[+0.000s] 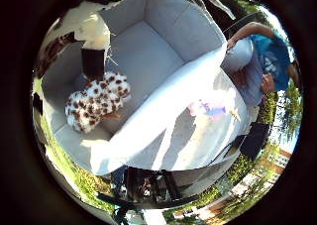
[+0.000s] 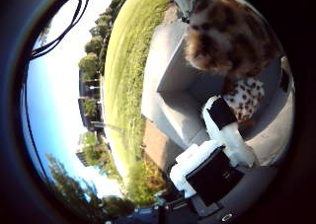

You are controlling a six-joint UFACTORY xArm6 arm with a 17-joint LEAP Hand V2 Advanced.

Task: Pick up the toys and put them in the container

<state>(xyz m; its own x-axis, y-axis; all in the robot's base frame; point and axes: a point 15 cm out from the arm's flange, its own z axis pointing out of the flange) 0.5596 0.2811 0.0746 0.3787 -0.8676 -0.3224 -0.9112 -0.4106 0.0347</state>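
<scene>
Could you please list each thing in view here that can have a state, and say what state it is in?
Spotted plush toy: lying inside the container on its floor, close to one wall.
Container: open on top, grey, with just the spotted toy seen inside.
Robot hand: over the container; its fingers grip a second, browner spotted plush toy.
Small pink and blue toy: outside the container, on the pale surface beside it.

A grey fabric container point(image 1: 148, 51) holds a spotted plush toy point(image 1: 96, 101) on its floor.
</scene>
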